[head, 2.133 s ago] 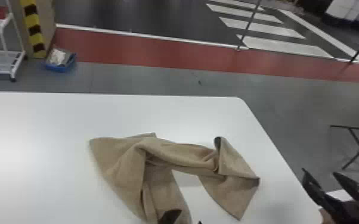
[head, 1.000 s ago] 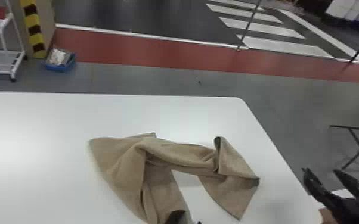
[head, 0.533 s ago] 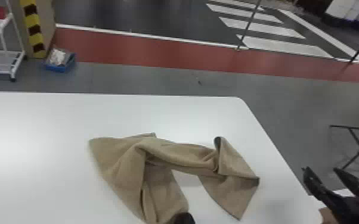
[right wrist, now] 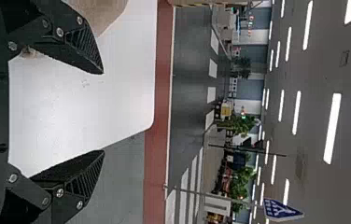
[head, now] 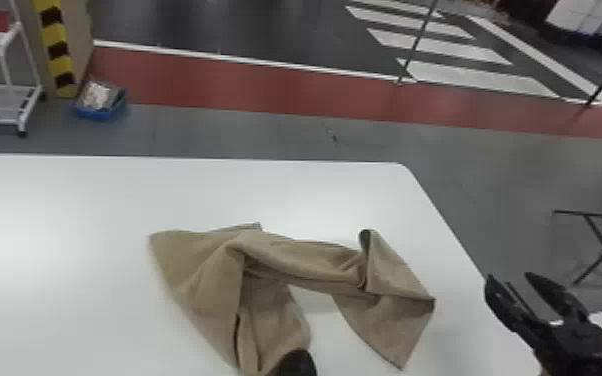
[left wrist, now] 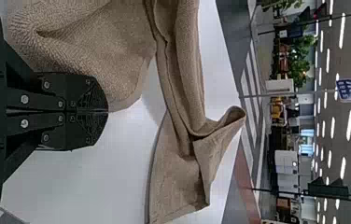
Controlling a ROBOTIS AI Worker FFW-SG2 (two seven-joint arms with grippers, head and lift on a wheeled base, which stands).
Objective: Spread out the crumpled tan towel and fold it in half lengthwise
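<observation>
So the left gripper [left wrist: 108, 112], bottom centre, looks clamped on the near edge of the tan towel [head: 295, 257], probably to pull creases out. Right gripper's [head: 508, 278] wide open, lower right, empty. Towel's bunched lower centre on the table [head: 90, 200].

Surface: white table [head: 90, 200], rounded far right corner | Load: tan towel [head: 305, 260], crumpled, bunched across its middle | Right end: folded over, lying near table's right edge
</observation>
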